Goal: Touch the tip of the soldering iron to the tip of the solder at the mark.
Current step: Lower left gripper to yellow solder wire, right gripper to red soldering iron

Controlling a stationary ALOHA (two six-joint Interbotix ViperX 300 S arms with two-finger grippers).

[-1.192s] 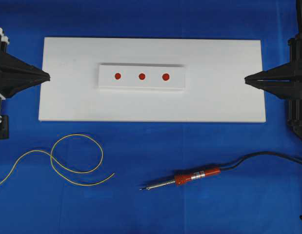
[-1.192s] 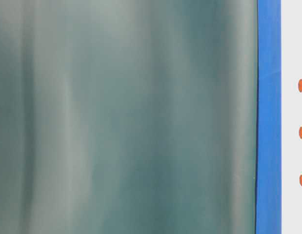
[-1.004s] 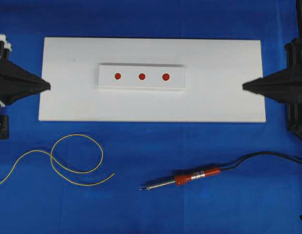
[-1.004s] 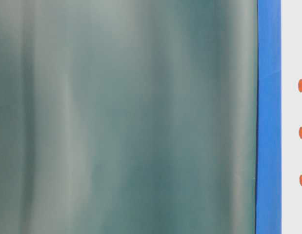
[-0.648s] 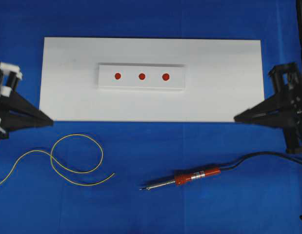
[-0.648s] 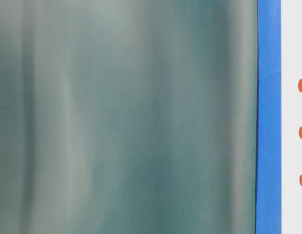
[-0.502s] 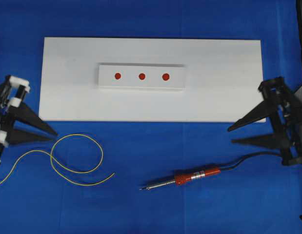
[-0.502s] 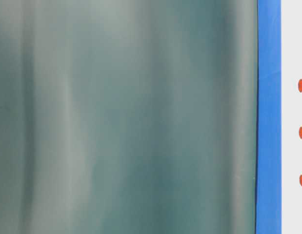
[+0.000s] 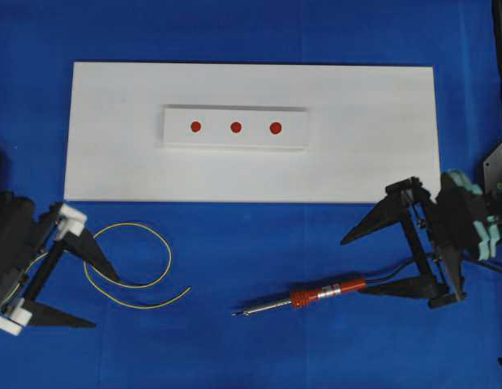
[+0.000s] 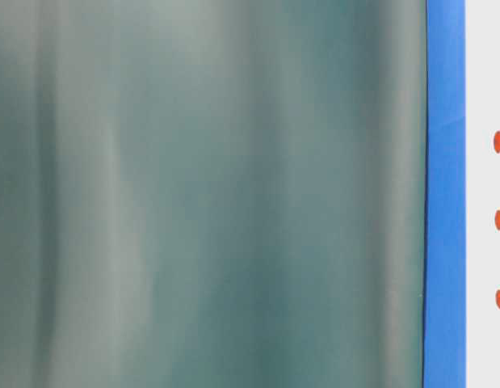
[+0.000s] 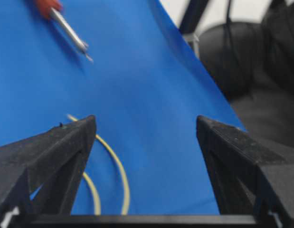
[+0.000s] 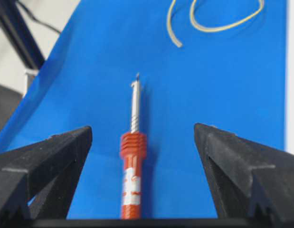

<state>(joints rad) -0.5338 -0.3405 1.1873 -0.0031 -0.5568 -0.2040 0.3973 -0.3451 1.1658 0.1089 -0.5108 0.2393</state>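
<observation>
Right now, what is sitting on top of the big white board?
On the white board sits a smaller raised white block carrying three red dots in a row. Nothing else rests on it. What lies beneath the block is covered.

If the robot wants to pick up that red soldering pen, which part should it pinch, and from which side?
Probably the red-orange handle of the soldering iron, not the thin metal shaft. The handle is the thickest part and lies flat on the blue cloth. Coming from above on the cord end suits it: the open right gripper already straddles that end, the handle lined up between its jaws in the wrist view.
</observation>
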